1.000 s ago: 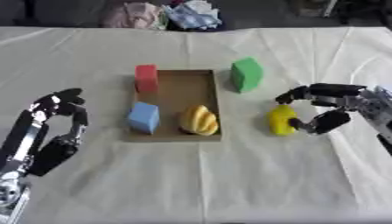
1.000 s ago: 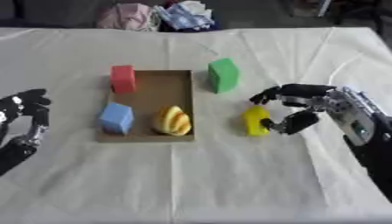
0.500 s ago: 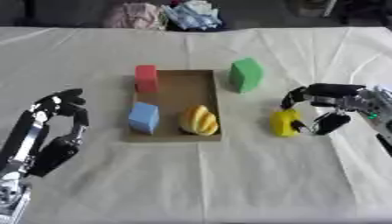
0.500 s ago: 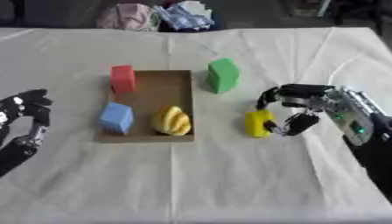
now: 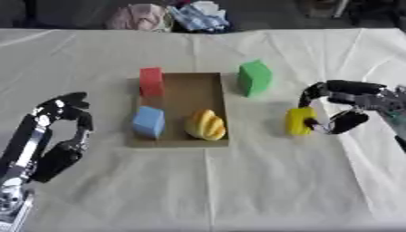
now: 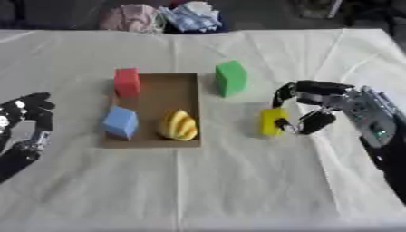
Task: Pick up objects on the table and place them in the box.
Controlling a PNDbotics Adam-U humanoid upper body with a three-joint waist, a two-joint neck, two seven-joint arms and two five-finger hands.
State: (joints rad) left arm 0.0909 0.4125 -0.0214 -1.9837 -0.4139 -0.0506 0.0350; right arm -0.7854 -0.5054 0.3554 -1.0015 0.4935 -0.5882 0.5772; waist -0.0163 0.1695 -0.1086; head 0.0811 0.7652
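Yellow is the colour of the block (image 5: 300, 121) sitting right of centre in the frame, just above the white tablecloth (image 5: 238, 181) well apart from the brown box (image 5: 182, 90) at the middle. The right hand (image 5: 349, 102) is reaching in from the right edge and curling round this block, fingers arching over its top and the thumb pressing at its right side, so the hand is pinching it, and the block is apparently just coming up off the cloth. Inside the box a blue block (image 5: 148, 122) and a golden ridged bread roll (image 5: 205, 125) are lying at the lower end, while a red block (image 5: 151, 81) is standing at the upper left rim and a green block (image 5: 254, 78) is sitting just right of the box's upper corner. The left hand (image 5: 60, 131) is resting at the lower left of the frame, fingers relaxed and apart, holding nothing. Trouble is likely to be coming from the narrow pinch: with contact only near the top and one side, the block may be rotating or slipping out on the lift. Soft cloth could also be bunching and tipping it. Carrying it leftward, the hand risks clipping the green block or dropping the load on the crowded lower end.
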